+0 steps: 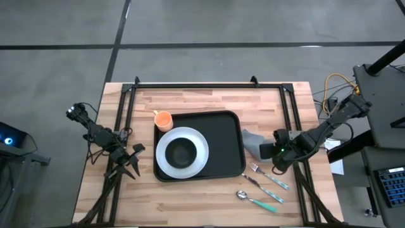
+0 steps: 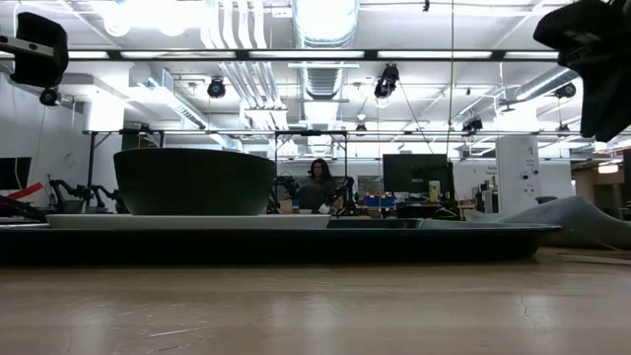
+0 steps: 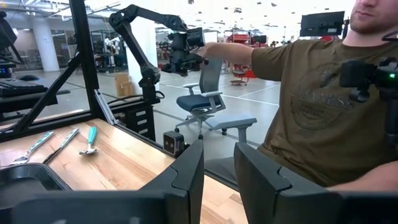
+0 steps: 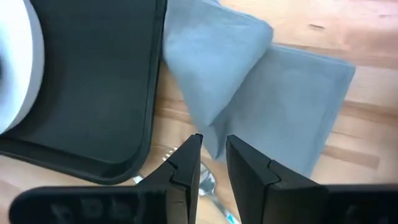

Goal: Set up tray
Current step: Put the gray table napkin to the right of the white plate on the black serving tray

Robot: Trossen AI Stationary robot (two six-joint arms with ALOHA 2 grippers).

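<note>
**Tray loaded at mid-table, napkin next in line**

Left gripper (image 1: 130, 166) parked well left of the tray (image 1: 224, 142), near the table's left edge, fingers (image 3: 186, 177) a narrow gap apart and holding nothing, touching nothing.

Tray flat on the table (image 1: 209, 202), about centre. Likely stiff and fairly light, smooth and perhaps slippery on the wood; low rim the sensible place to pinch if a shift is wanted. Already carrying a white plate (image 1: 199, 149) with a dark bowl (image 1: 181, 152) on it, so any tilt risks sliding crockery: fragile load, best pushed level rather than lifted at one edge. Orange cup (image 1: 163, 119) at the tray's far left corner, touching or just outside the rim; cannot tell which.

Grey napkin (image 1: 252, 143) just right of the tray, soft and limp, folded; easiest taken at a raised fold. Fork (image 1: 268, 177) and spoon (image 1: 257, 201) right of the tray's near corner, thin and hard to pinch flat.

Right gripper (image 4: 213, 163) over the napkin's near edge, just right of the tray, slightly parted, empty; contact with the cloth not clear.
</note>
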